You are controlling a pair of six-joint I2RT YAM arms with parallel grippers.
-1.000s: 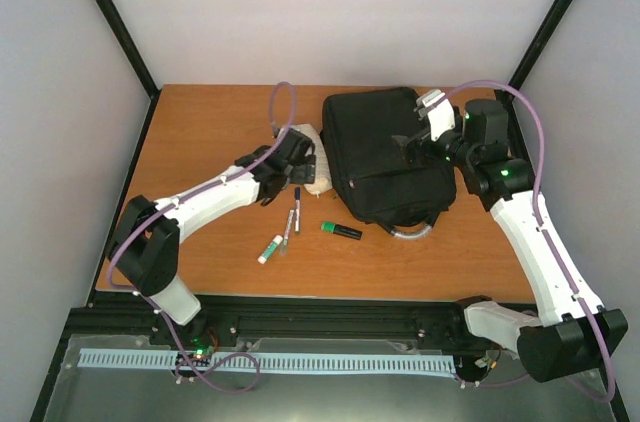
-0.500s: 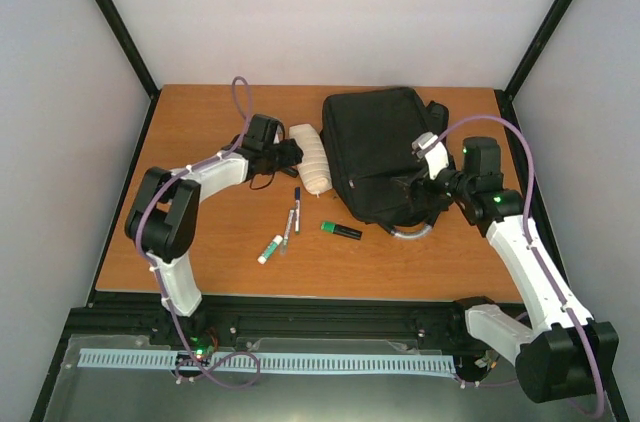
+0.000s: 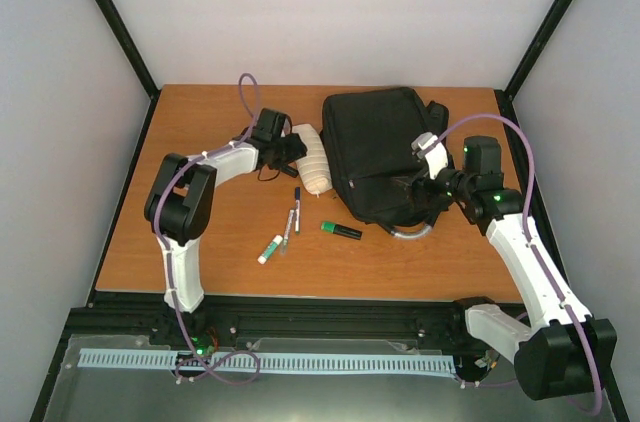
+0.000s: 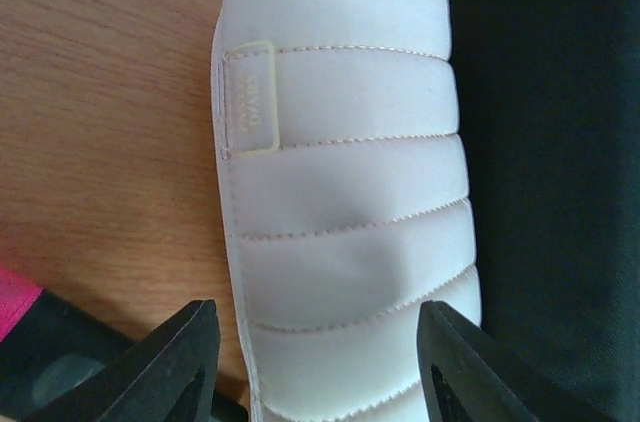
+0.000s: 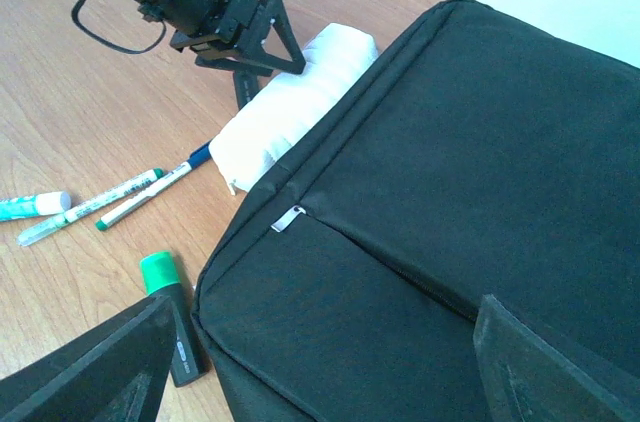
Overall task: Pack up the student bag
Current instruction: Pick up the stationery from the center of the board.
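- Student bag [image 3: 385, 147], a large black soft fabric backpack, roughly rectangular, lies flat on the far right part of the brown wooden table [image 3: 200, 262]. Its curved grey handle [image 3: 412, 233] pokes toward the near edge.
- White quilted fabric pouch [image 4: 340, 192] lies lengthwise against the bag's left side. It looks staged as the next item to go in.
- Left gripper [image 4: 318, 312]: jaws apart, straddling one end of the pouch across its width. Can't tell if the pads touch the fabric, and I see no clamp on it. Going across the width makes sense, since that's the narrow dimension and the body is soft.
- The bag sits just right of the left gripper, with the pouch between them.
- Right gripper [image 5: 325, 317]: jaws wide apart, nothing between them, hovering directly over the bag's near-right fabric. My guess is it's placed to hold or open the bag while the other arm feeds.
- Silver zip pull [image 5: 288, 219] sits on the front pocket seam. The pocket looks shut, and I can't see the main opening.
- Slim white pens [image 3: 293, 214], a green-capped black marker [image 3: 341, 230] and a small white-and-green glue stick [image 3: 270, 248] lie loose near-left of the bag, apart from both grippers.
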